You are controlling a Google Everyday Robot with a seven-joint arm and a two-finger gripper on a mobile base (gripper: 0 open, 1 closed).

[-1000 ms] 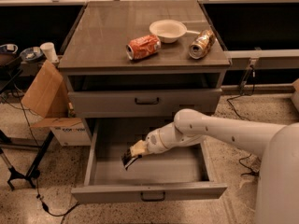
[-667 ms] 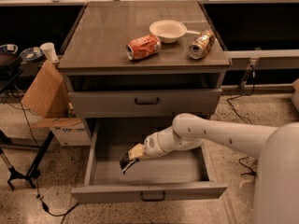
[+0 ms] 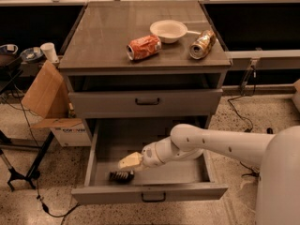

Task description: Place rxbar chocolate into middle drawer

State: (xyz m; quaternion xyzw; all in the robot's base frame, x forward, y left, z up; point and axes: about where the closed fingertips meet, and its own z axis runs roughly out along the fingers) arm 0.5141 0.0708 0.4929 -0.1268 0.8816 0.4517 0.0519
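The middle drawer (image 3: pixel 187 192) stands pulled well out from the cabinet, its small dark handle mid-front. The white arm (image 3: pixel 211 142) reaches in from the right, over the drawer's right wall and across its floor. The gripper (image 3: pixel 127 162) sits low inside the drawer, toward the front left corner, its cream tip pointing left and slightly down. Whether it is open or closed cannot be told from this view. The rxbar chocolate (image 3: pixel 121 176) lies flat on the drawer floor just below and in front of the gripper, close to the front wall. I cannot tell whether the bar and the gripper touch.

Above, the shallower drawer (image 3: pixel 187 102) with the black handle is shut. On the grey surface (image 3: pixel 103 36) of the cabinet top, a crushed orange can (image 3: pixel 144 47) lies on its side near the middle, towards the front edge. A white bowl (image 3: pixel 168 30) sits just behind it and to the right. A crushed gold-silver can (image 3: pixel 202 44) lies near the right edge, just beside the bowl. A cardboard box (image 3: pixel 44 90) leans by the cabinet's left side
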